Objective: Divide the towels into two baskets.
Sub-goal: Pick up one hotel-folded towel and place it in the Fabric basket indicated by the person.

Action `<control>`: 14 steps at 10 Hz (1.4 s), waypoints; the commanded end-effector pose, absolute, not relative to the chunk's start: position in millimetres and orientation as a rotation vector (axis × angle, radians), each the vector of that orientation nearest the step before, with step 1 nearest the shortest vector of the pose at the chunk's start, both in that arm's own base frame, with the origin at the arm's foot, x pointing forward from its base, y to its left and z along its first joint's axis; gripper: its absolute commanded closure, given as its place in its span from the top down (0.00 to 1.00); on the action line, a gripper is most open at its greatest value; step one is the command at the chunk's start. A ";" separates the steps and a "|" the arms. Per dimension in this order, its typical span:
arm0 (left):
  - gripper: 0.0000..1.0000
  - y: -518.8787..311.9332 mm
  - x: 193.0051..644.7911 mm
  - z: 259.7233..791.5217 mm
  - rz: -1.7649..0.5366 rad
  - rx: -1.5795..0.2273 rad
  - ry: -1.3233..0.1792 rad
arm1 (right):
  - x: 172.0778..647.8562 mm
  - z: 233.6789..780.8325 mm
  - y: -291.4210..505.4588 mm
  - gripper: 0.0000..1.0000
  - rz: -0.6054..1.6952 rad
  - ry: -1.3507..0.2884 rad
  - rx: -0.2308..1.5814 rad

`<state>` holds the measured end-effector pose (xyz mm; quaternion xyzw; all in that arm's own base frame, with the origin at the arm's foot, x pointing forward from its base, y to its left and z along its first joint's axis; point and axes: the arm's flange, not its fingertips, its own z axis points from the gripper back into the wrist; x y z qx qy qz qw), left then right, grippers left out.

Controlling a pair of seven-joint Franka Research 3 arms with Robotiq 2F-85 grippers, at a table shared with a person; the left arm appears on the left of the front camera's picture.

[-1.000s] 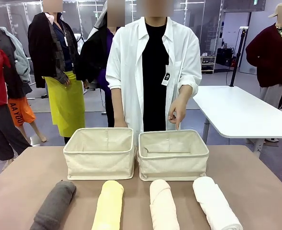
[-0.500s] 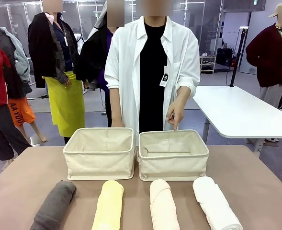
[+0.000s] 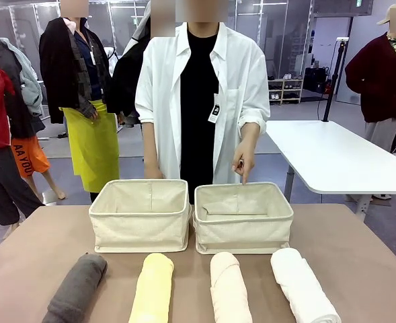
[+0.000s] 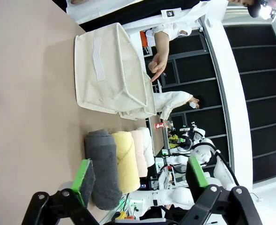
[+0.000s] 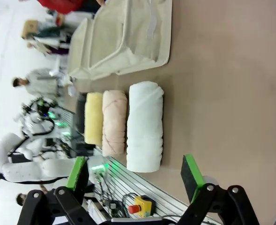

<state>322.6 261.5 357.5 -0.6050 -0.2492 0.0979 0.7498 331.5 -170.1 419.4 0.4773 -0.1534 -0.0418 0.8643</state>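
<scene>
Four rolled towels lie in a row along the near edge: dark grey (image 3: 76,288), pale yellow (image 3: 152,288), peach-pink (image 3: 229,288) and white (image 3: 302,286). Behind them two cream baskets stand side by side, the left one (image 3: 139,214) and the right one (image 3: 243,217), and no towel shows inside either. A person's hand (image 3: 241,165) points down over the right basket's far rim. My left gripper (image 4: 141,174) is open above the table, near the dark grey towel (image 4: 102,168). My right gripper (image 5: 134,174) is open, with the white towel (image 5: 145,125) lying ahead of it.
A person in a white shirt stands at the far side of the brown table (image 3: 359,256). A white table (image 3: 332,158) is at the back right. A red stop button (image 5: 140,206) sits off the near table edge.
The person has shifted a little to the left, with the hand still pointing over the right basket. Towels and baskets have not moved.
</scene>
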 end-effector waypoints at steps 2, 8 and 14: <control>1.00 262.8 320.5 358.8 0.213 -1.328 -0.551 | 362.9 444.6 -88.1 1.00 0.032 -0.196 0.754; 1.00 262.8 320.5 358.8 0.213 -1.328 -0.551 | 376.3 417.9 41.0 1.00 0.125 -0.153 0.409; 1.00 262.8 320.5 358.8 0.213 -1.328 -0.551 | 367.3 369.2 106.0 1.00 0.078 -0.139 0.280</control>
